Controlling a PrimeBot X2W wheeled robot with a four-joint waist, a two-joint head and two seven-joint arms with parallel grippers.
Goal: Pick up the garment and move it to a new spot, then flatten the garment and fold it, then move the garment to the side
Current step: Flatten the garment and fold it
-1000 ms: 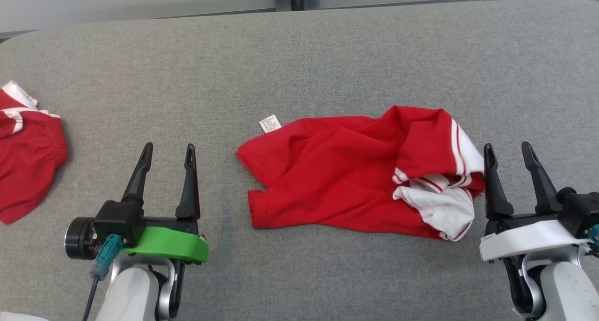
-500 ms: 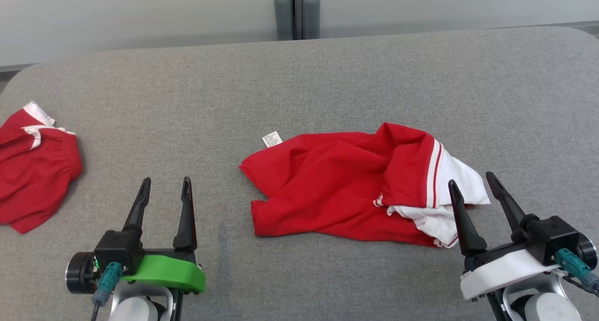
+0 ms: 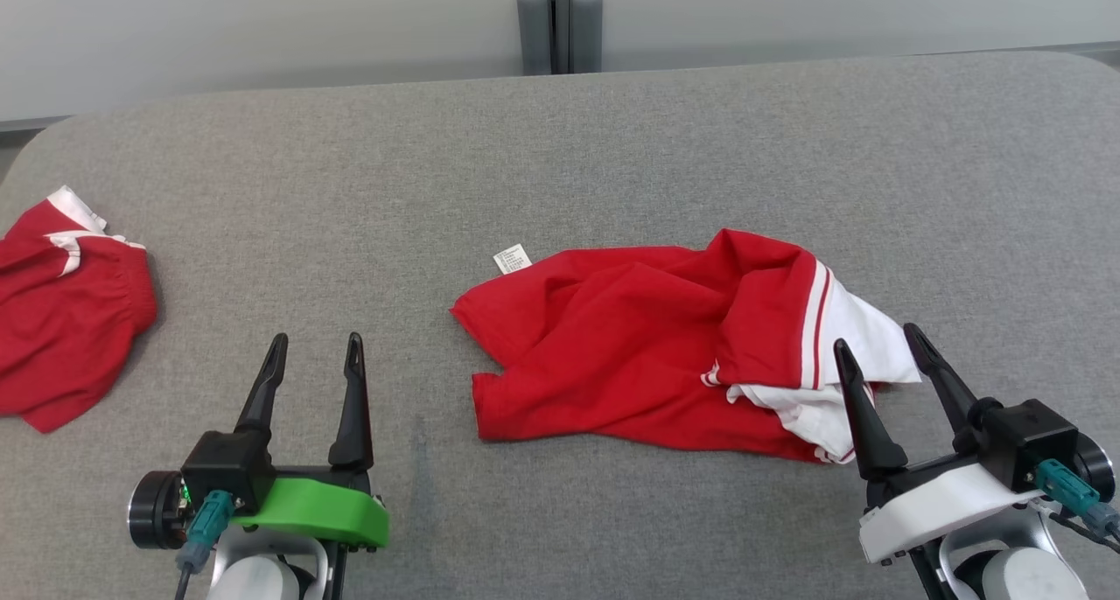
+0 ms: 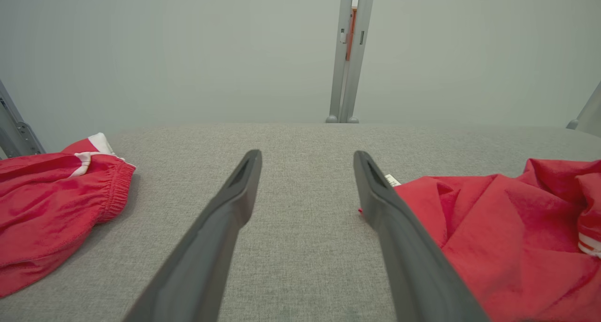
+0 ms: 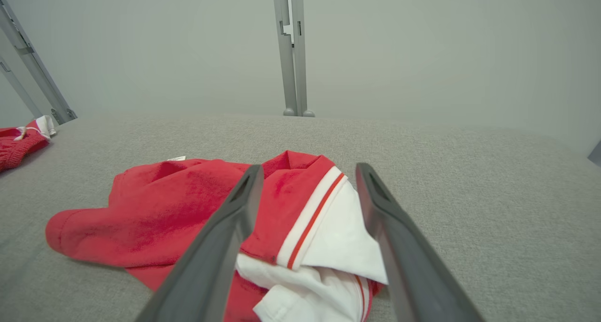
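Lying crumpled on the grey fabric-covered table (image 3: pixel 612 145), the red garment with white, red-striped trim (image 3: pixel 630 355) sits a little right of the table's middle. Its red body spreads toward the left, where a small white label (image 3: pixel 512 259) sticks out at the far corner. Its white part with red stripes is bunched up at the right end.

The right gripper (image 3: pixel 877 338), two long dark fingers on a white mount, has its fingers spread apart and holds nothing. In the head view its fingertips overlap the garment's white right end, and in the right wrist view the striped white fold shows between the two fingers. Whether either finger touches the cloth cannot be told.

The left gripper (image 3: pixel 316 339), dark fingers on a green mount, also has its fingers apart and is empty. It hangs over bare table to the left of the garment, with grey cloth showing between them.

A second red piece of clothing with white trim (image 3: pixel 70 320) lies at the table's left edge, well apart from the garment. Beyond the far edge, a grey upright post (image 3: pixel 560 18) stands against a pale wall.
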